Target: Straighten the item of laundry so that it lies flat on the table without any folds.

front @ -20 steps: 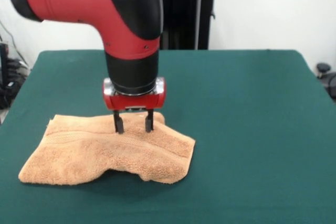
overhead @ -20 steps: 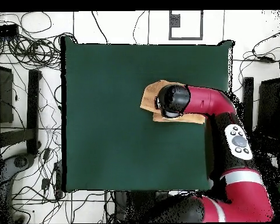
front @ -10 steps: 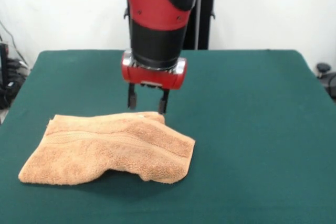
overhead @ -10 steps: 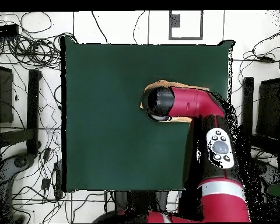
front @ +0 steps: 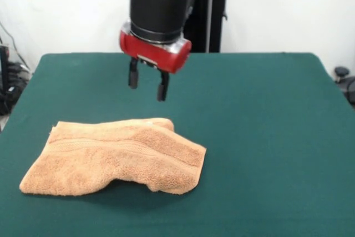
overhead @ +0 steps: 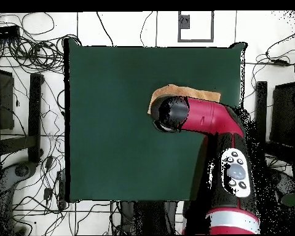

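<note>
Orange-tan towel, front view: the towel (front: 113, 160) lies on the green worktop (front: 260, 137) toward the picture's left and near side, rumpled and not flat.
Folds, front view: one layer is doubled over another along the far edge, a woven band stripe runs across the upper face, and the near right part humps up so that a shadowed gap shows beneath it.
Claw, front view: the claw (front: 147, 80) hangs in the air above the worktop, over the towel and clear of the cloth.
Claw state, front view: the two dark fingers (front: 133, 75) stand apart with bare worktop showing between them, and nothing is held.
Arm, front view: the red and black arm (front: 158, 9) comes down from the top of the picture, slightly tilted.

Towel, overhead view: only a strip of the towel (overhead: 196, 94) shows, in the right half of the worktop (overhead: 113, 123), near its right edge.
Arm, overhead view: the arm (overhead: 205, 120) crosses over the towel's lower part and hides it.
Claw, overhead view: the arm's rounded dark end covers the claw, so its fingers cannot be seen here.
</note>
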{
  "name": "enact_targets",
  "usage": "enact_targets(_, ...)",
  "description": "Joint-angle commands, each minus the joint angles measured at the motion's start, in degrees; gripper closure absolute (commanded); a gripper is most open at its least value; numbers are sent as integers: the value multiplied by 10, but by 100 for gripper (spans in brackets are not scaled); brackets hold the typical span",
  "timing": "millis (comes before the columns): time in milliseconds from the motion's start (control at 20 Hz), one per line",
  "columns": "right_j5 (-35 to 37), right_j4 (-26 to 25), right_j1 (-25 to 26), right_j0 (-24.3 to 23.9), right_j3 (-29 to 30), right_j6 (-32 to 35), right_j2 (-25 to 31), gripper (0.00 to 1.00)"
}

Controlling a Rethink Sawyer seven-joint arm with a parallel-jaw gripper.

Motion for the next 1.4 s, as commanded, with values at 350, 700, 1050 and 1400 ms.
enact_targets(350, -28, 66, 6, 17, 87, 210, -70, 0)
enact_targets(700, -8, 97, 15, 28, 67, 249, -106, 0)
enact_targets(1050, 26, 142, 28, 45, 28, 321, -163, 0)
enact_targets(1400, -22, 177, 60, 49, -1, 364, -186, 0)
